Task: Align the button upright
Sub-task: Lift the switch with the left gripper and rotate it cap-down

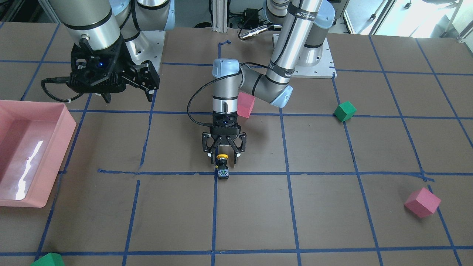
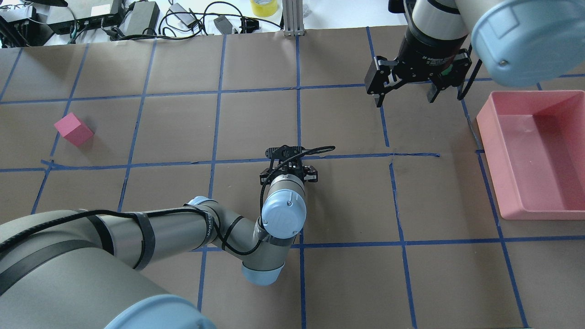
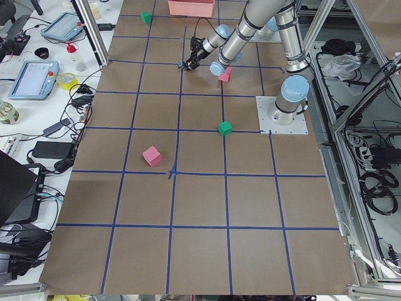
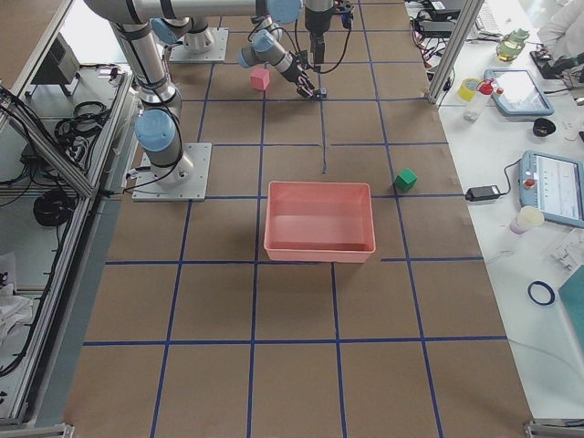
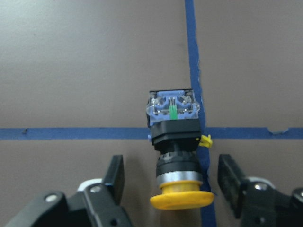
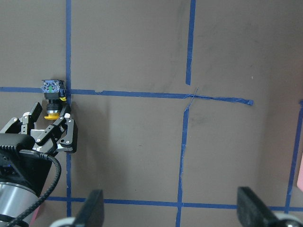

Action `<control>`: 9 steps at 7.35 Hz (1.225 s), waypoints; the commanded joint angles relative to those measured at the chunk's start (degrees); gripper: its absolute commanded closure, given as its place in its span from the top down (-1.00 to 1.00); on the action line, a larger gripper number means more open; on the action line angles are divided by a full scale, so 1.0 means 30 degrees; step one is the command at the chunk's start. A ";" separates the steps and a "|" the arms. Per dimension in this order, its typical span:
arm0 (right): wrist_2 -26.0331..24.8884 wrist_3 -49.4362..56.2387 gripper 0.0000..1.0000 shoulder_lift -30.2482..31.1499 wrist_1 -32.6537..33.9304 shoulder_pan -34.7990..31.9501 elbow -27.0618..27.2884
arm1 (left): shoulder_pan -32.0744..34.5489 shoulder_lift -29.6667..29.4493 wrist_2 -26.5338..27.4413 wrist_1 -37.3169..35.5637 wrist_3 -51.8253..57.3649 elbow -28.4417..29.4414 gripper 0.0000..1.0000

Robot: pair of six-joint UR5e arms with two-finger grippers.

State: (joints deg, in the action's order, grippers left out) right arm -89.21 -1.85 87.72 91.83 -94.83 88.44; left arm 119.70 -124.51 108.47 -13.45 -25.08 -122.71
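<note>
Yellow-capped button (image 5: 175, 156) lies on its side at the tape crossing (image 5: 196, 133), frame centre, cap toward my left gripper (image 1: 224, 158), jaws apart either side. I judge it light, rigid, slick plastic; best held by the black body. Right gripper (image 2: 405, 100) apart, upper right.

Two pink cubes (image 1: 245, 105) (image 1: 422, 202) out there, two green cubes (image 1: 344, 111) (image 1: 48, 259) as well, one pink bin (image 4: 319, 248), and just one yellow-capped button (image 1: 223, 168).

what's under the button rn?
The button lies on its side on the brown table, where two blue tape lines cross. One line runs under its black body. That stretch and the contact patch are covered.
</note>
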 commanded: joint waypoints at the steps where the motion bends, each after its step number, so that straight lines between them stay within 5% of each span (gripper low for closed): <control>1: 0.0000 0.0000 1.00 0.0000 -0.0023 0.0000 -0.0008 | 0.0001 -0.0040 0.0082 0.0031 -0.0048 0.0062 -0.37; 2: -0.0058 0.0232 1.00 0.0000 -0.0023 0.0000 0.0021 | 0.0001 0.0105 0.0082 0.0090 -0.0135 0.0121 -0.73; 4: -0.0029 0.0029 1.00 0.0000 -0.0081 -0.0001 0.0138 | -0.0028 0.0603 0.0111 0.1662 -0.1656 0.0644 -0.98; 7: -0.0029 0.0029 1.00 0.0000 -0.0053 0.0000 0.0168 | -0.1487 0.2035 -0.0383 0.7624 -0.2065 0.3980 -1.00; 9: -0.0029 0.0029 1.00 0.0000 -0.0052 -0.0029 0.0139 | -0.3853 0.3090 -0.4639 1.2858 -0.3578 0.4803 -1.00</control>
State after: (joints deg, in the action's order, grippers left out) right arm -89.30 -1.76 87.72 91.66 -94.86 88.92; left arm 112.49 -117.28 102.10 14.32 -32.39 -110.35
